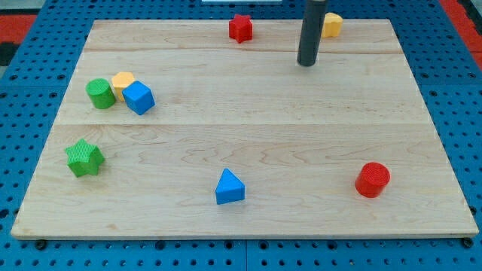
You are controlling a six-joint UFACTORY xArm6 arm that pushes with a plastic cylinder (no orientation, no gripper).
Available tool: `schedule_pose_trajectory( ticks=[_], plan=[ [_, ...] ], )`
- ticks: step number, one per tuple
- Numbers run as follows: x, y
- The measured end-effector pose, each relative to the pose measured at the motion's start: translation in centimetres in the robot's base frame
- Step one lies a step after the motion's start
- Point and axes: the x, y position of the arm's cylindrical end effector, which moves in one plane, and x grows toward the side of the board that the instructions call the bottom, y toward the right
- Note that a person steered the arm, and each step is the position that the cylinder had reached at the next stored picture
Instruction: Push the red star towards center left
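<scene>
The red star [241, 28] lies near the view's top edge of the wooden board [248, 132], a little left of the middle. My tip [306, 63] is down on the board to the star's right and slightly lower, about a rod's length away and not touching it. A yellow block [331, 24] sits just right of the rod at the top edge, partly hidden behind it.
At the view's left a green cylinder [100, 93], a yellow block [123, 82] and a blue cube [138, 98] stand clustered together. A green star [84, 157] lies lower left. A blue triangle [230, 187] is at bottom middle, a red cylinder [372, 179] at lower right.
</scene>
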Motion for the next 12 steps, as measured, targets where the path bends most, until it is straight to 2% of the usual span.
schedule_pose_trajectory(
  ticks=[1, 2, 6, 9, 12],
  plan=[
    [-9.6, -0.4],
    [-9.6, -0.8],
    [-8.7, -17.0],
    [-7.6, -19.1],
    [-7.6, -16.5]
  ],
)
